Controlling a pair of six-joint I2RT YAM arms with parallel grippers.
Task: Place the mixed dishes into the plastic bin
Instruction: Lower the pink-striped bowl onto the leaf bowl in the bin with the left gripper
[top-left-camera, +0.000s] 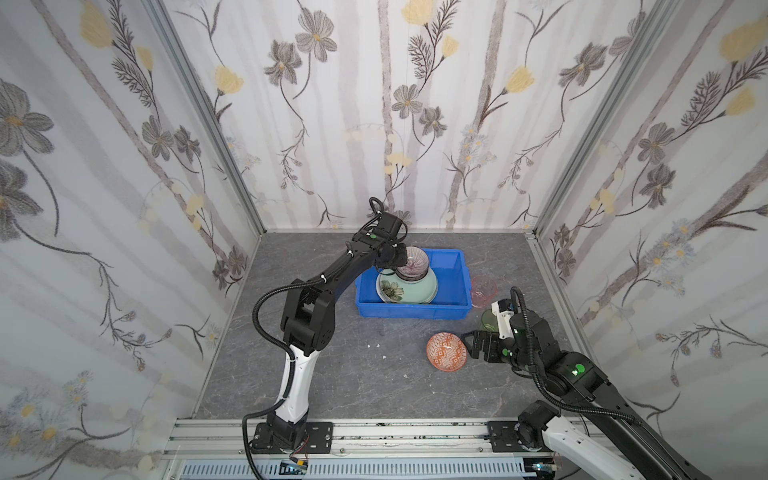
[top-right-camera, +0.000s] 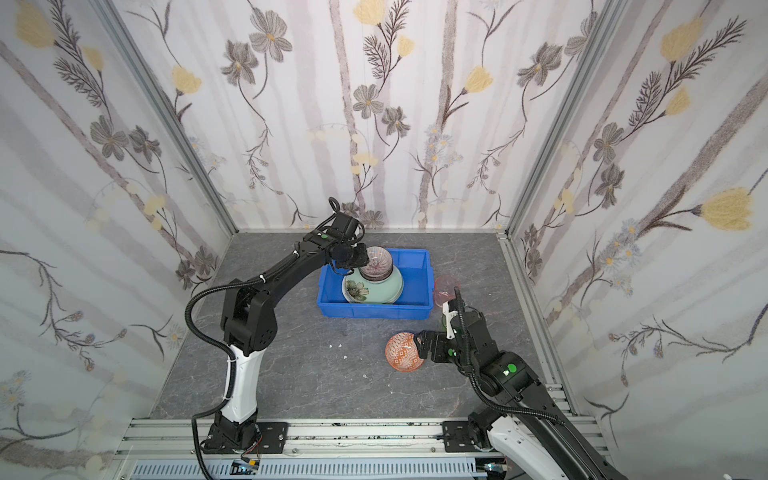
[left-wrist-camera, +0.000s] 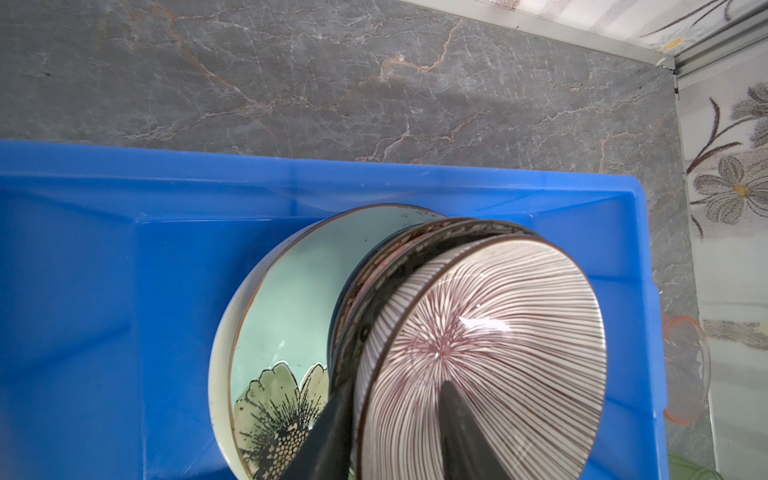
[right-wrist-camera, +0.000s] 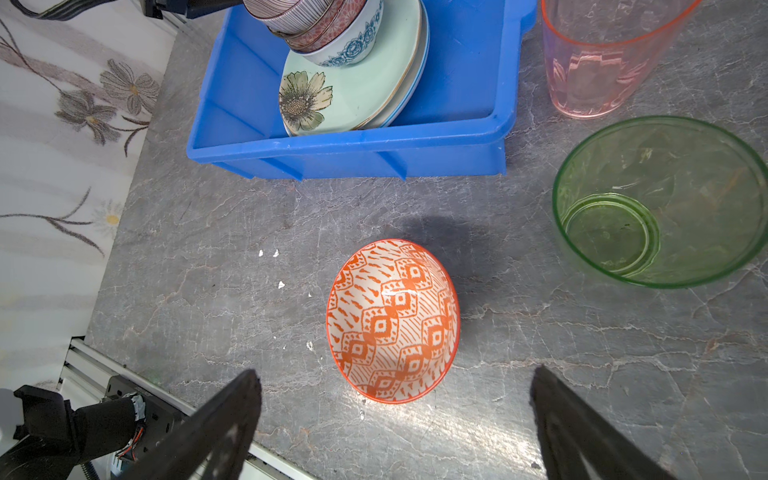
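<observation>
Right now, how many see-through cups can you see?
2. The pink tumbler stands on the table just outside the blue bin's right end. The green tumbler is on the table beside it, closer to the front. None seems hidden.

bin (right-wrist-camera: 345, 153): bright blue | top bowl (left-wrist-camera: 490, 345): white, fine maroon stripes fanning from centre | lowest bowl (right-wrist-camera: 353, 45): white, blue flower print | plate (left-wrist-camera: 291, 299): mint green, green-black flower | loose bowl (right-wrist-camera: 392, 320): orange-white diamonds | pink tumbler (right-wrist-camera: 602, 62): clear | green tumbler (right-wrist-camera: 665, 199): clear | worktop (right-wrist-camera: 208, 291): grey, pale veins
</observation>
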